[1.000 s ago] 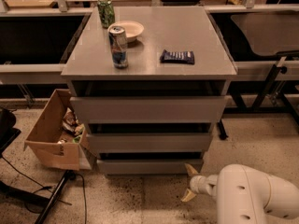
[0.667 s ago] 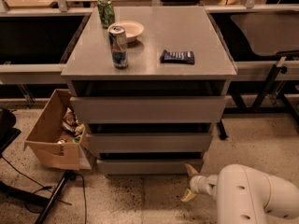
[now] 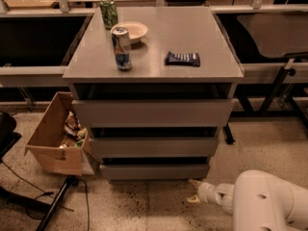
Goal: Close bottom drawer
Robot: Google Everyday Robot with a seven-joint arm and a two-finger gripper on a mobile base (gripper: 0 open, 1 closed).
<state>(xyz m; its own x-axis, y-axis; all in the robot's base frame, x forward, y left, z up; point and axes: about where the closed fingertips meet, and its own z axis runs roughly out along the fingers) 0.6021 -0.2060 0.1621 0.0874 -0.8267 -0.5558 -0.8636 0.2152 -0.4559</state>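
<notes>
camera view: three drawers (image 3: 153,112) (image 3: 153,147) (image 3: 154,171), two cans (image 3: 122,48) (image 3: 109,12); claw (image 3: 193,190) perhaps spread, bottom-right.

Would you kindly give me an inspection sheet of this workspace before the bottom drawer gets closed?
Surface: grey cabinet top, partly occupied.
Job's things: bottom drawer, lowest front, dark gap above it.
Clutter: green can, blue can, pale bowl and dark snack packet on top.
Grippers: end effector near the floor, by the bottom drawer's right corner, open, holding nothing.
Cables: black cable on floor, left.
Surroundings: cardboard box with litter, left of cabinet.
</notes>
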